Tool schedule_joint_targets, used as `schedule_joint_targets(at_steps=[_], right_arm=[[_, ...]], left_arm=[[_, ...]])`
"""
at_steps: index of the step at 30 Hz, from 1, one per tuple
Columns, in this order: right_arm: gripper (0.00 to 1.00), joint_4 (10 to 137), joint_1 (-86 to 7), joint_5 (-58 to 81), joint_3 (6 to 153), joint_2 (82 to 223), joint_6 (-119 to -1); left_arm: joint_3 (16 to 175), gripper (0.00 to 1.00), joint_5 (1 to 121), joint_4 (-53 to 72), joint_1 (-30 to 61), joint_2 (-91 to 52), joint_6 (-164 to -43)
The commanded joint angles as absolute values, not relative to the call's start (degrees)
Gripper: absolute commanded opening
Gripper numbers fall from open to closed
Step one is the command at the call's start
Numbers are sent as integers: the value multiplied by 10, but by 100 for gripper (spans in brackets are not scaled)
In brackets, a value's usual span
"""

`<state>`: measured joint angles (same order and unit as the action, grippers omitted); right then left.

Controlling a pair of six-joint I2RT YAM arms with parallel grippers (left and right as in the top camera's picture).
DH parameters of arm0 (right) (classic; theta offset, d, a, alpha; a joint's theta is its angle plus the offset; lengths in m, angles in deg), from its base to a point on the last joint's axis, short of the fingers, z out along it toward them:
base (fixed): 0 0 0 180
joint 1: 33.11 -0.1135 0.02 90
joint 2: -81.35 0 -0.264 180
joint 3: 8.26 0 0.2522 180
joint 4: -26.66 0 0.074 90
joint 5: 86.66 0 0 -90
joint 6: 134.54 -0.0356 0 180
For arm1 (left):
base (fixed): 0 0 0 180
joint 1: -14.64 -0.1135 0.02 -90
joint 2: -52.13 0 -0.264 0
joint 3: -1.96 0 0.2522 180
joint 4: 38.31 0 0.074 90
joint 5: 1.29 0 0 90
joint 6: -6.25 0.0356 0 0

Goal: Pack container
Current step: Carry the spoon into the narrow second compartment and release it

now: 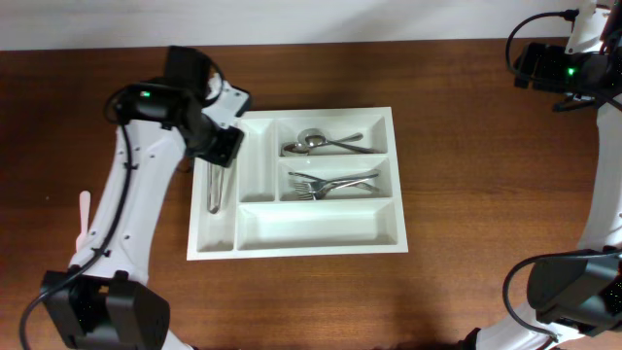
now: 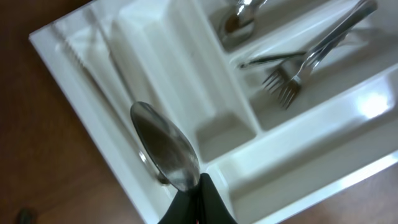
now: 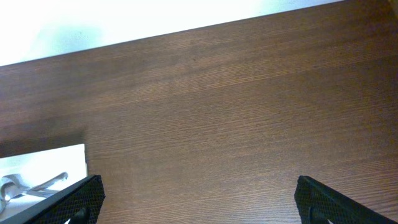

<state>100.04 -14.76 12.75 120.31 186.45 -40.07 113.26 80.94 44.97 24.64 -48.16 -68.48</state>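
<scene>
Pressed together at the bottom of the left wrist view, the left gripper (image 2: 199,186) is seen pinching a spoon (image 2: 165,152) by its handle, near the bowl. Just beyond the jaws the container (image 2: 298,155) lies on the table (image 1: 466,117), with the spoon over its outermost narrow compartment. Forks (image 1: 330,184) are seen in a wider compartment, further off. The right gripper (image 3: 199,205) is spread wide above the table, well apart from the container.

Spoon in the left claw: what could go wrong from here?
The left gripper pinches the spoon by its handle, near the bowl, so it could slip or twist. It sits over the cutlery tray's outer narrow compartment, above what looks like a pair of tongs, not with the other spoon; it may be missorted.
</scene>
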Motion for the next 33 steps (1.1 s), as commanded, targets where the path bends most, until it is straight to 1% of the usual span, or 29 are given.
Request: schedule_joint_targets(at_steps=[1, 4, 7, 10, 18, 19, 20, 22, 25, 26, 27, 28, 31, 33], right_arm=[[99, 998, -147, 135, 1202, 1868, -405], [99, 998, -147, 135, 1202, 1868, -405], [99, 998, -147, 135, 1202, 1868, -405], [99, 998, -147, 135, 1202, 1868, -405], [99, 998, -147, 135, 1202, 1868, -405], [98, 998, -147, 135, 1202, 1868, -405], [99, 998, -147, 135, 1202, 1868, -405], [99, 998, -147, 135, 1202, 1868, -405], [99, 998, -147, 135, 1202, 1868, -405], [99, 998, -147, 135, 1202, 1868, -405], [99, 998, -147, 135, 1202, 1868, -405], [99, 998, -147, 135, 1202, 1868, -405], [99, 998, -147, 135, 1202, 1868, -405], [99, 998, -147, 135, 1202, 1868, -405]], left_arm=[[1125, 2, 839, 417, 264, -483, -757], [1106, 2, 840, 363, 266, -486, -830], [1075, 2, 840, 305, 266, -500, -874], [1059, 2, 835, 274, 266, -530, -883], [1057, 3, 836, 249, 281, -610, -880], [1057, 6, 838, 249, 283, -615, -880], [1057, 14, 838, 250, 284, -618, -880], [1057, 33, 838, 254, 284, -622, -880], [1062, 51, 838, 265, 282, -618, -880], [1068, 59, 838, 272, 281, -616, -880], [1076, 62, 838, 282, 280, -613, -880], [1086, 63, 838, 295, 278, -609, -880], [1144, 64, 846, 370, 262, -591, -851], [1181, 64, 879, 424, 250, -579, -823]])
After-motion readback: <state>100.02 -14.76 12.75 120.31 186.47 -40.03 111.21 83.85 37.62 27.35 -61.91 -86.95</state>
